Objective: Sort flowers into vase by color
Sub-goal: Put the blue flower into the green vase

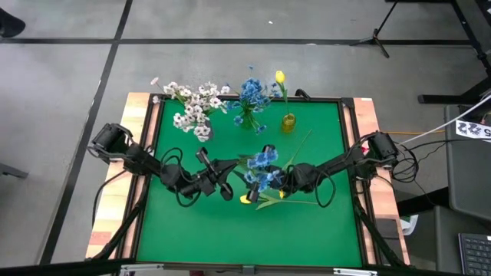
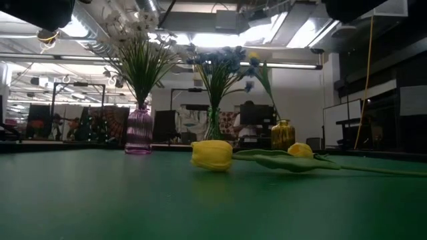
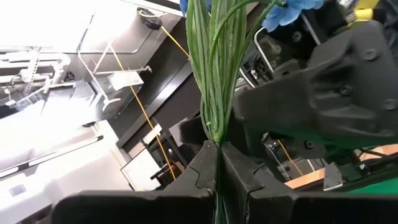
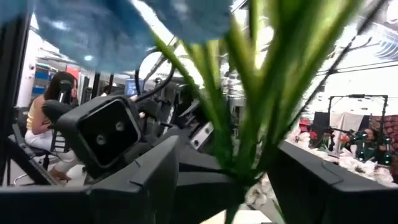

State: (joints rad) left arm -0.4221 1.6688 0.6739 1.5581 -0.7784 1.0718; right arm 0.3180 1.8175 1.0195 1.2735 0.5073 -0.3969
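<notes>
Two yellow tulips [image 2: 212,155] lie on the green table [image 1: 307,230]; left end effector [image 3: 217,163] clamps blue flower stems [image 3: 214,74], right end effector [image 1: 278,182] apart.

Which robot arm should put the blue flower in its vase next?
Probably the right. The left gripper is shut on the blue flower stem, while the right gripper is open around it, about to grip.

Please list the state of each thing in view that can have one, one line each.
Blue flower sprig on green stem: held off the table by its stem.
Left gripper: shut on the stem.
Right gripper: open around the stem.
Two yellow tulip buds: lying on the green table.
Purple glass vase: upright, holding white sprays.
</notes>
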